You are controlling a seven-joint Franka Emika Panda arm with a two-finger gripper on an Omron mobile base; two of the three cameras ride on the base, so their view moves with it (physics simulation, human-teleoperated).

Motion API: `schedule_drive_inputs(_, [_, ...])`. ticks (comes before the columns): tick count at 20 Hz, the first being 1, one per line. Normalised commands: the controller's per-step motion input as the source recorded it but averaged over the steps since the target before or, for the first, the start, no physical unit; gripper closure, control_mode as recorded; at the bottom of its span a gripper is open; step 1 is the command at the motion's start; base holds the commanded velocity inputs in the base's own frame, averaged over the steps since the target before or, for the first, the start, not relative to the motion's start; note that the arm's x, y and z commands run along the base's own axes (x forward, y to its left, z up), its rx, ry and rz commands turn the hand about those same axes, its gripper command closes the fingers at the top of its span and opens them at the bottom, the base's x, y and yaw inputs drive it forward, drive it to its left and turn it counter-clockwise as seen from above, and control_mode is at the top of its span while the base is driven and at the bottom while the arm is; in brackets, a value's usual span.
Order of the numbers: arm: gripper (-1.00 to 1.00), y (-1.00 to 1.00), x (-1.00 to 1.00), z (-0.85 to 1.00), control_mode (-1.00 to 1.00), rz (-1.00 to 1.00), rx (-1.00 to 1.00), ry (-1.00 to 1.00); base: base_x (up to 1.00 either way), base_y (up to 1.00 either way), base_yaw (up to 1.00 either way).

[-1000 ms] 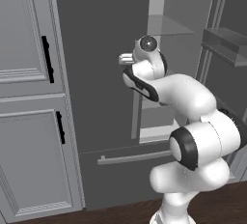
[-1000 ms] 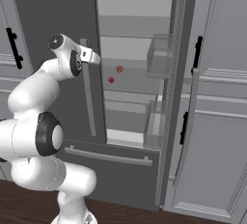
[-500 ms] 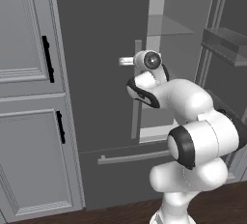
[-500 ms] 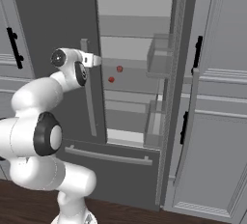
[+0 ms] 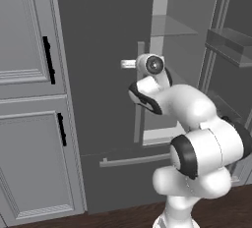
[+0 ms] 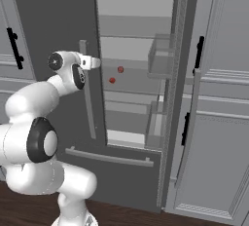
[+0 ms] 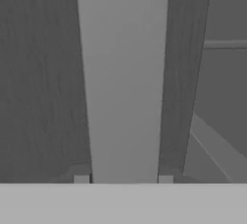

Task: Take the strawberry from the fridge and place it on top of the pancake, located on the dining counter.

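Note:
The fridge (image 5: 98,74) is dark grey; its right door (image 6: 181,98) hangs open and its left door (image 6: 53,15) is closed. My gripper (image 6: 95,63) reaches sideways to the left door's pale vertical bar handle (image 6: 87,103). In the hand view the handle (image 7: 123,73) runs up between my fingertips (image 7: 81,178), and the gripper (image 7: 123,179) is shut on it. Two small red pieces (image 6: 112,80) lie on a clear shelf inside; I cannot tell which is the strawberry. The pancake and the dining counter are out of view.
Light grey panelled cabinets with black handles flank the fridge on the left (image 5: 29,74) and on the right (image 6: 219,122). The bottom drawer's bar handle (image 6: 109,157) sticks out below. Clear door bins (image 6: 160,59) line the open door. Dark wood floor lies beneath.
The wrist has dropped and turned toward the left door's handle. The jaws stood open before and are now closed on the bar.

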Motion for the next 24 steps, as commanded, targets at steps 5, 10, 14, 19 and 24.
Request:
schedule_drive_inputs(5, [1.00, 0.41, -0.89, -0.01, -1.00, -0.09, 0.00, 0.05, 0.00, 0.00, 0.00])
schedule_drive_inputs(10, [1.00, 0.73, -1.00, -0.03, -1.00, -0.21, -0.03, 0.08, 0.00, 0.00, 0.00])
schedule_drive_inputs(14, [1.00, 0.80, -0.97, -0.06, -1.00, -0.25, -0.02, 0.11, 0.00, 0.00, 0.00])
schedule_drive_inputs(19, [-1.00, 0.70, -0.59, -0.03, -1.00, -0.22, -0.01, 0.03, 0.00, 0.00, 0.00])
schedule_drive_inputs(24, [-1.00, 0.47, -0.01, -0.24, -1.00, -0.03, 0.00, 0.00, 0.00, 0.00, 0.00])
